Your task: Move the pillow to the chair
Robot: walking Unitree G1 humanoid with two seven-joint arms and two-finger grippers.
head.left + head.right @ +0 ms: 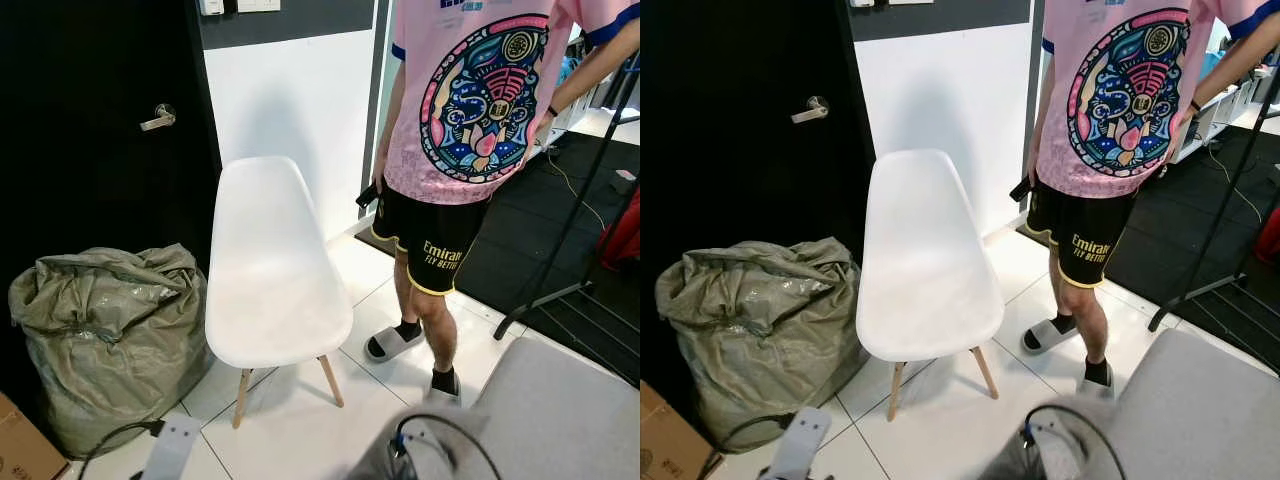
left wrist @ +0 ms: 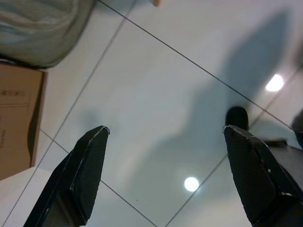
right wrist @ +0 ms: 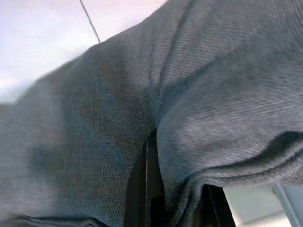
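The white chair with wooden legs stands straight ahead on the tiled floor, its seat bare. A grey fabric pillow hangs low at my right, below and to the right of the chair seat. In the right wrist view the pillow bunches around my right gripper, which is shut on its cloth. Over the floor tiles my left gripper is open, with nothing between its fingers. The left arm is low, left of the chair legs.
A person in a pink shirt and black shorts stands just right of the chair. A stuffed grey-green sack and a cardboard box sit to its left by a black door. A black stand leans at the right.
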